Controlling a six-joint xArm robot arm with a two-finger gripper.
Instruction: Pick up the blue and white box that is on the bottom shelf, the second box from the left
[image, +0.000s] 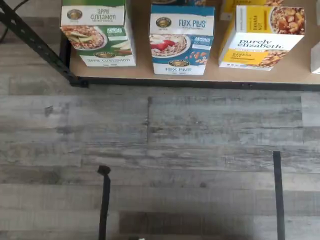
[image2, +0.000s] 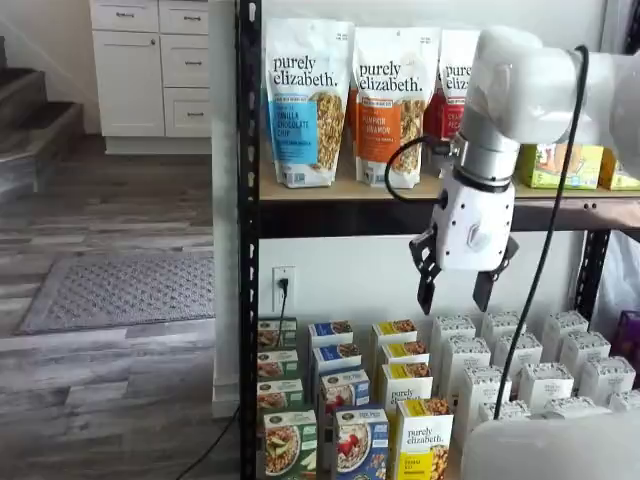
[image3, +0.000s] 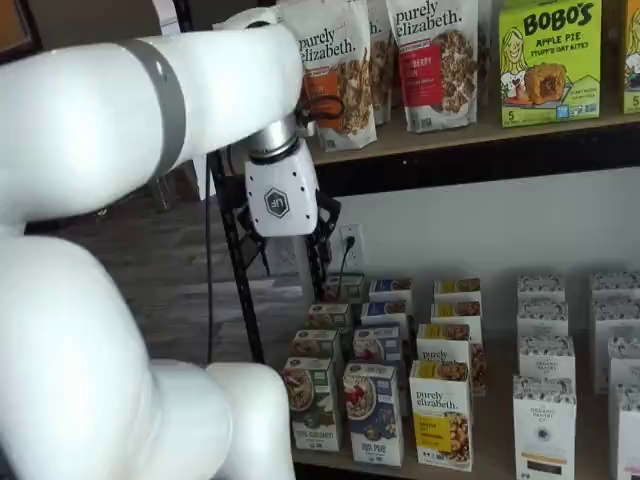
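Note:
The blue and white box (image2: 360, 445) (image3: 372, 412) stands upright at the front of the bottom shelf (image3: 500, 445), with a cereal bowl and red berries pictured on it. In the wrist view this Flax Plus box (image: 181, 40) sits on the tan board (image: 280, 75) between a green-trimmed box (image: 97, 35) and a yellow "purely elizabeth" box (image: 262, 37). My gripper (image2: 457, 290) (image3: 290, 255) hangs well above the box rows, just under the upper board. Its black fingers (image2: 428, 290) stand apart, open and holding nothing.
More rows of the same boxes stand behind the front one. White boxes (image2: 545, 375) fill the shelf's right side. Tall granola bags (image2: 308, 100) stand on the upper board. The black rack post (image2: 248, 250) rises at the left. In the wrist view my black fingers show against the wood floor.

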